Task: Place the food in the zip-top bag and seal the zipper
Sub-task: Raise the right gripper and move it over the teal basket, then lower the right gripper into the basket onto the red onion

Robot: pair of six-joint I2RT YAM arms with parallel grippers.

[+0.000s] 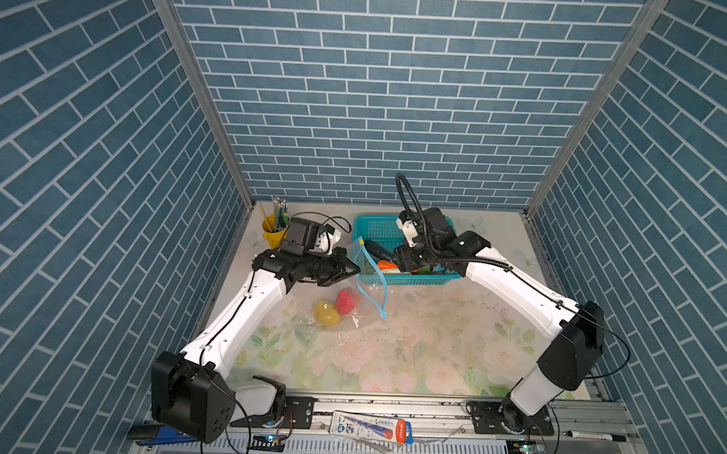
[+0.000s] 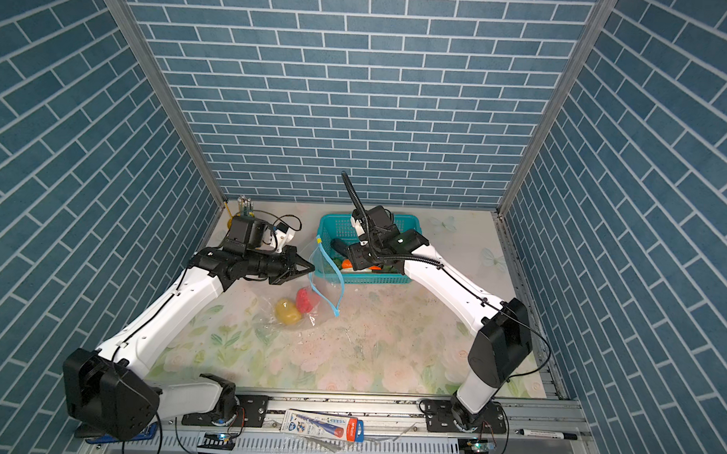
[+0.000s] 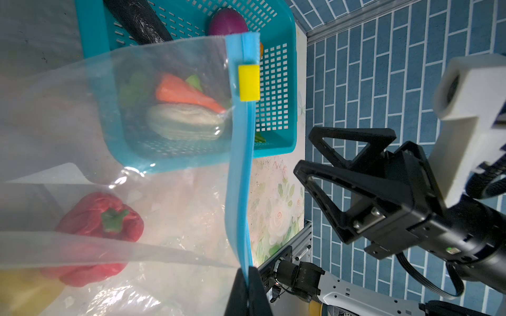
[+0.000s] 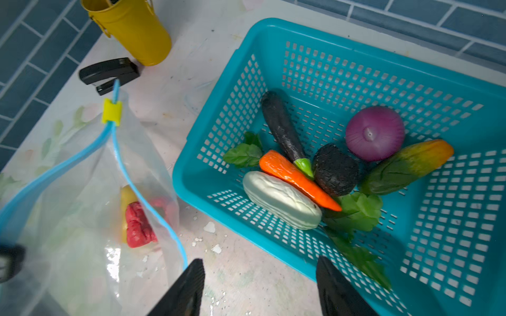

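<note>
Two vegetables (image 1: 346,301) in bag (image 3: 169,208), left gripper (image 1: 356,270) pinching zipper (image 3: 241,164), right gripper (image 4: 260,262) over basket (image 4: 301,34)

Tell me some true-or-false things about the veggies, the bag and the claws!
The red pepper is inside the zip-top bag. True.
The orange carrot is in the bag too. False: it lies in the teal basket.
The left claw pinches the bag's blue zipper. True.
The right claw holds the purple onion. False: it is open and empty, and the onion lies in the basket.
The bag's mouth is zipped shut. False: it gapes open.
</note>
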